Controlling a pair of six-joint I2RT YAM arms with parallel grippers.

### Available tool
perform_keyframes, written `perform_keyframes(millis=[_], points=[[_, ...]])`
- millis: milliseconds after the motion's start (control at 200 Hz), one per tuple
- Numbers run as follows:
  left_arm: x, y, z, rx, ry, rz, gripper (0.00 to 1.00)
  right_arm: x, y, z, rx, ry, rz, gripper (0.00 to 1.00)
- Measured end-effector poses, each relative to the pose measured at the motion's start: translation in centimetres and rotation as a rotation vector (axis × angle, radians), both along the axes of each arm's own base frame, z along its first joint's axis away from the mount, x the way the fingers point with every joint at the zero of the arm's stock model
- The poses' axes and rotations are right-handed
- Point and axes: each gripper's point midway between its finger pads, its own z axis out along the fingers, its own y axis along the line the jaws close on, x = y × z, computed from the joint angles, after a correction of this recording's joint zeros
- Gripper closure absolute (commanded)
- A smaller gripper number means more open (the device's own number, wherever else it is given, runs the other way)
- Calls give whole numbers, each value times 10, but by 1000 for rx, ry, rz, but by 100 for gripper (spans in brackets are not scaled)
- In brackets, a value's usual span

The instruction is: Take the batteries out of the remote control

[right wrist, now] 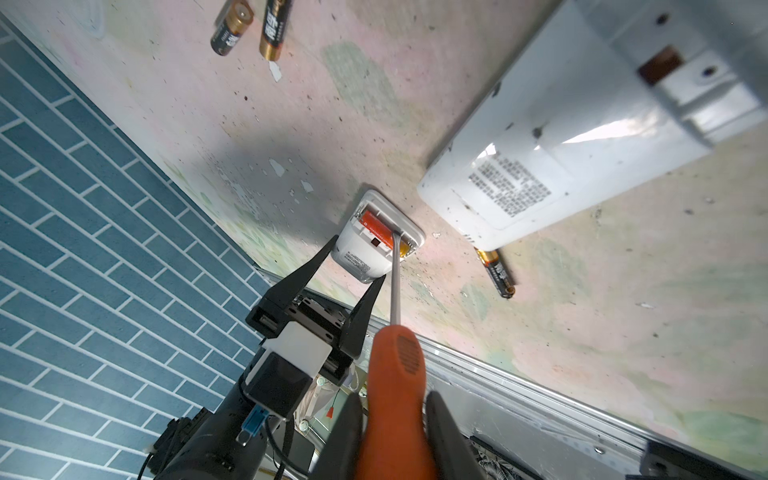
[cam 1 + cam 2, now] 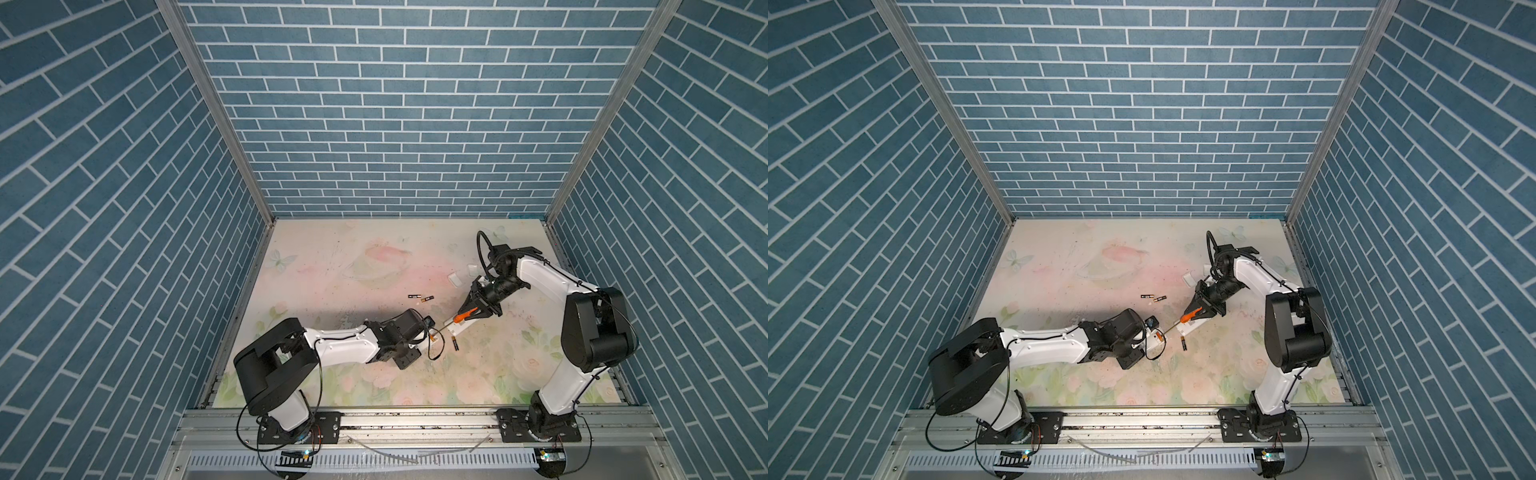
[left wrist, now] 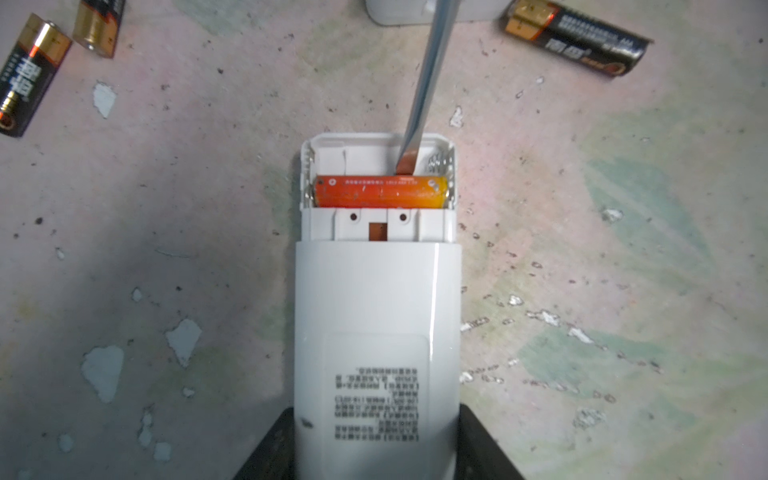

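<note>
Left wrist view: cropped, unclear bits
Remote control (image 3: 377, 299): gripped end off frame. Screwdriver (image 3: 426, 79) handle cropped beyond its open end; tip contact with orange battery (image 3: 380, 192) unclear.

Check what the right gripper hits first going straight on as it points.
The right gripper holds the screwdriver with its tip in the open bay of the remote, against or just beside the orange battery. That battery or the bay wall comes first; depth unclear.

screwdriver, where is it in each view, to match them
Top view: screwdriver right of centre, lower half.
Top view: screwdriver near centre, lower half.
Left wrist: only its shaft, tip in the held remote beside the orange battery.
Right wrist: orange handle in the right pincer.
Shared landmark: lone black battery near that remote.
</note>
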Motion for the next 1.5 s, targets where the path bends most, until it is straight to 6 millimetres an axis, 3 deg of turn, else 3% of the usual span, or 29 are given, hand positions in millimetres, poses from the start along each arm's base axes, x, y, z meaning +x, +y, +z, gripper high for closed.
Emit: perform_keyframes(millis=[1500], points=[[1, -4, 0, -3, 2, 9, 88, -6, 4, 9, -52, -49, 98, 100]])
